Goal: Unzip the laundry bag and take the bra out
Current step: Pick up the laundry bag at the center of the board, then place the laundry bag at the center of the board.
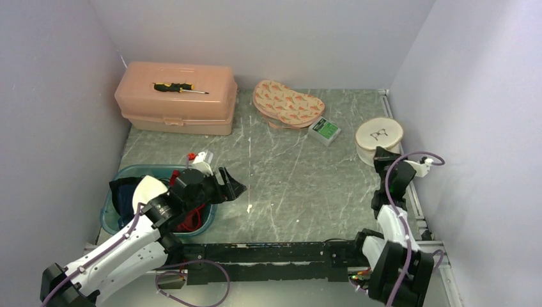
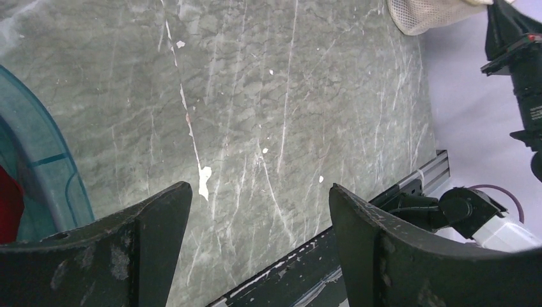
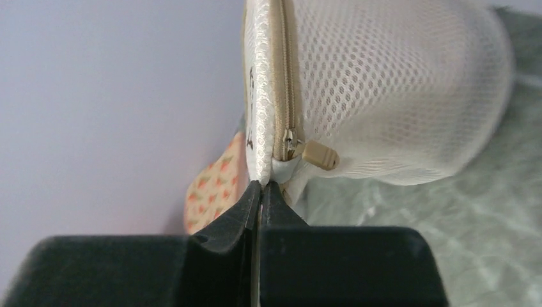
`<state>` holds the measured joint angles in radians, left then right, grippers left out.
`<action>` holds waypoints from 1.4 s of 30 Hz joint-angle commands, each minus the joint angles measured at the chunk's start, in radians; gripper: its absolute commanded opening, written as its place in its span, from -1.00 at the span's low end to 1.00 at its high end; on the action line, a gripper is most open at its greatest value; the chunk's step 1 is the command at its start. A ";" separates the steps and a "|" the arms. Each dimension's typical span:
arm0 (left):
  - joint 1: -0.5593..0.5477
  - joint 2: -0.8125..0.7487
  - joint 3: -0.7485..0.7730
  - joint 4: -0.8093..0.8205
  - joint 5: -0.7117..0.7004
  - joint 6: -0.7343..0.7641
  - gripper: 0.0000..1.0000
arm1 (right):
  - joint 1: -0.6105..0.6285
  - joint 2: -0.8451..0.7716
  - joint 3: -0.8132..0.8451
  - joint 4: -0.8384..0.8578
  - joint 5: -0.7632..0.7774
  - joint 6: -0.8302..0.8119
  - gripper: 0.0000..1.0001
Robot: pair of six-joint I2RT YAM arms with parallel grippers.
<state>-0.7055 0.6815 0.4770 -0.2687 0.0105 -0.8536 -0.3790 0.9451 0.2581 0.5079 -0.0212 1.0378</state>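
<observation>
Left hand (image 1: 235,183), top view: it is hovering wide open above the table (image 1: 300,192), beside the blue basin (image 1: 142,169). The bra (image 1: 189,221) is lying in that basin. Right hand (image 1: 382,156) is touching the laundry bag (image 1: 379,133).
Left wrist: fingers (image 2: 153,236) are standing well apart.
Right wrist: jaws are pressing shut at the bag's seam, just below the zipper pull (image 3: 317,155). Whether they are pinching fabric, cannot tell.

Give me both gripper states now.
Left gripper: open, holding nothing.
Right gripper: shut at the edge of the laundry bag, beside the zipper pull; grip unclear.
</observation>
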 commanded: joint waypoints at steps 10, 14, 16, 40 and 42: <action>0.000 -0.025 0.103 -0.096 -0.092 0.017 0.69 | 0.417 -0.240 0.370 -0.392 -0.167 -0.143 -1.00; 0.000 -0.011 0.174 -0.100 -0.143 0.066 0.72 | 0.476 -0.134 0.552 -0.586 -0.430 -0.257 -1.00; 0.000 -0.002 0.206 -0.088 -0.167 0.099 0.74 | 0.534 -0.099 0.600 -0.690 -0.492 -0.319 -1.00; 0.050 0.414 0.532 -0.108 0.483 0.545 0.88 | 0.719 -0.049 0.243 -0.602 -0.720 -0.455 -1.00; 0.081 0.496 0.576 -0.122 0.643 0.583 0.88 | 0.719 -0.078 0.235 -0.617 -0.720 -0.474 -1.00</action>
<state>-0.6727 1.0508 0.9665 -0.3458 0.3275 -0.3939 0.3374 0.9169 0.4995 -0.1341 -0.7506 0.6018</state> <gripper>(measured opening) 0.938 0.021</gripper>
